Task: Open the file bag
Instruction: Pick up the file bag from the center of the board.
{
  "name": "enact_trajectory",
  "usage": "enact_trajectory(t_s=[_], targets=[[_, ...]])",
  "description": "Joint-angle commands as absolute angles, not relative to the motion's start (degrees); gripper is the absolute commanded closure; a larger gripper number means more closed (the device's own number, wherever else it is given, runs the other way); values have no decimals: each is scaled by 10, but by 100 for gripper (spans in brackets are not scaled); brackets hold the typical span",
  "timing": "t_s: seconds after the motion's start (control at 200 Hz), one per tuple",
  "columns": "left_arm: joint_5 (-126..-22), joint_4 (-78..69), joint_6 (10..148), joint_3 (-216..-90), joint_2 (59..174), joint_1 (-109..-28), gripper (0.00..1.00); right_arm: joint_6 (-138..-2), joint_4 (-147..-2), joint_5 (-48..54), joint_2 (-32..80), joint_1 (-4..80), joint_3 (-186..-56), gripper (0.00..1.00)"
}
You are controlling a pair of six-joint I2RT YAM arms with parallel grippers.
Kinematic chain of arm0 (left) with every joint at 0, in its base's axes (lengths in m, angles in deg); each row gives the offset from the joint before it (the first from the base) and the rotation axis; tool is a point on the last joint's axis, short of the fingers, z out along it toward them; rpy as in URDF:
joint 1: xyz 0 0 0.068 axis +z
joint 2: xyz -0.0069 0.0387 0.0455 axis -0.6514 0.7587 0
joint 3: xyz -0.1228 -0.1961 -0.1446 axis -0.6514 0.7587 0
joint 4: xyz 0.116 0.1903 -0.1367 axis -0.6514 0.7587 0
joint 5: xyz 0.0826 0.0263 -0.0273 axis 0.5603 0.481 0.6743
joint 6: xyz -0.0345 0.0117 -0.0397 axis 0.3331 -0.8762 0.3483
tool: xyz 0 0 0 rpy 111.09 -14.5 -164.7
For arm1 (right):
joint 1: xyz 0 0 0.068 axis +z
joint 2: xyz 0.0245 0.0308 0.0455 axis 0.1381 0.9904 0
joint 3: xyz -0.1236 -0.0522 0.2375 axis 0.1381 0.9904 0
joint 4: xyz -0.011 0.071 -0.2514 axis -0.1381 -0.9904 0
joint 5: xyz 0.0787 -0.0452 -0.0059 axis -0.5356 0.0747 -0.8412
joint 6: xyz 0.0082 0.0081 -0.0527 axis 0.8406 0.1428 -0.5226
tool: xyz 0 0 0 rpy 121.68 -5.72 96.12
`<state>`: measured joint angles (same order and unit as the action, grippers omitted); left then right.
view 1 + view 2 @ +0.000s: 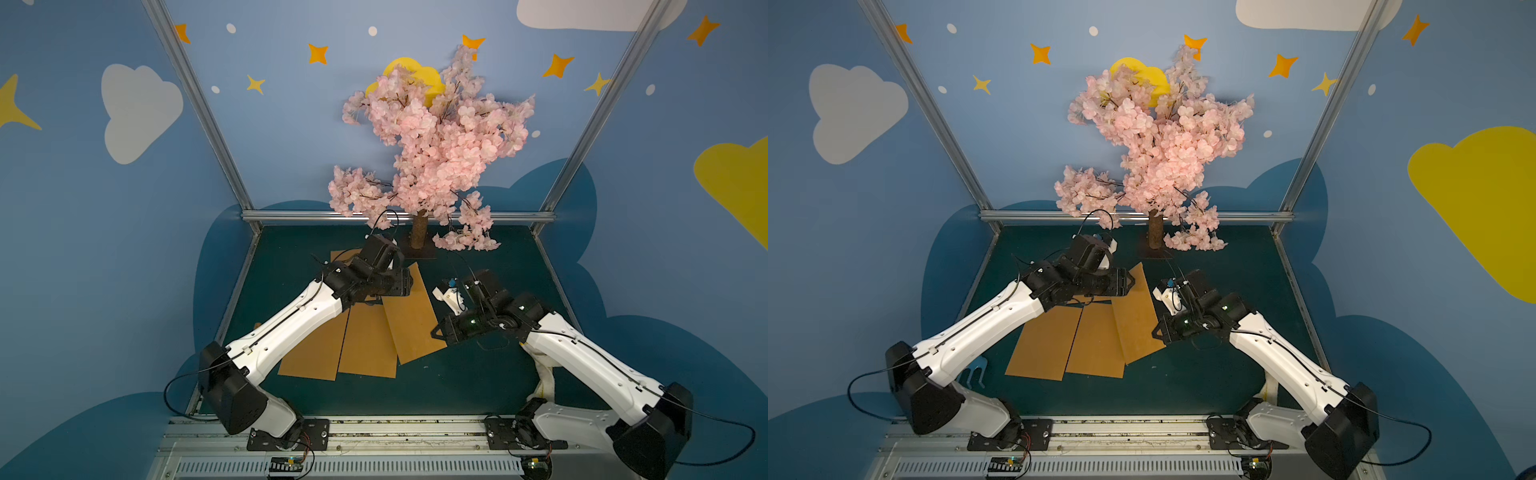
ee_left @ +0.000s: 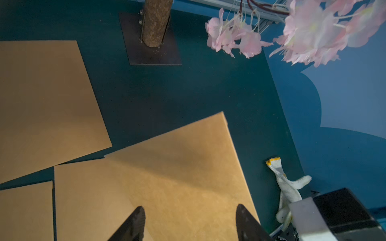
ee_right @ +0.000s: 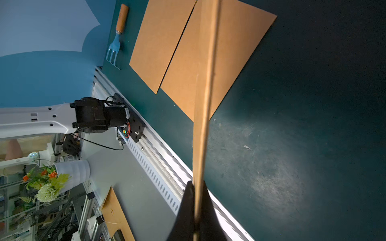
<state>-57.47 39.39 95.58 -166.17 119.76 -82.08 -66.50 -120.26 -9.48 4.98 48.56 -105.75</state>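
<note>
Pinching: right claw (image 3: 197, 187) clenched on the lifted thin edge of the rightmost file bag (image 1: 409, 316) | left claw (image 2: 190, 208) spread, empty, above the bag's far end | bag on green surface (image 1: 478, 382), overlapping neighbouring bag (image 1: 365, 345) | handling, judged: light, stiff, slick kraft paper, creases easily; grip the flap edge and pin the body.

Flat brown file bag (image 1: 409, 318), tilted (one edge raised).

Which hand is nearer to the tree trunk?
Left. The left hand, open, hovers over the file bag near the trunk; the right hand, shut on that bag's edge, is farther toward the robot.
</note>
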Motion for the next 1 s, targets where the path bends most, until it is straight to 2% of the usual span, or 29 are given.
enact_trajectory(t_s=[0.0, 0.245, 0.441, 0.771, 0.996], targets=[[-526, 450, 951, -1701, 1217, -827, 32, -661, -1220, -37, 57, 504, -1084, 100], [-518, 467, 959, -1771, 1272, -827, 32, -660, -1222, -7, 103, 541, -1114, 100], [-516, 482, 964, -1793, 1297, -826, 43, -654, -1211, -5, 117, 549, -1129, 100], [-515, 499, 973, -1820, 1327, -827, 46, -664, -1234, 18, 134, 561, -1163, 100], [-515, 506, 983, -1844, 1346, -827, 54, -661, -1249, 47, 163, 581, -1186, 100]])
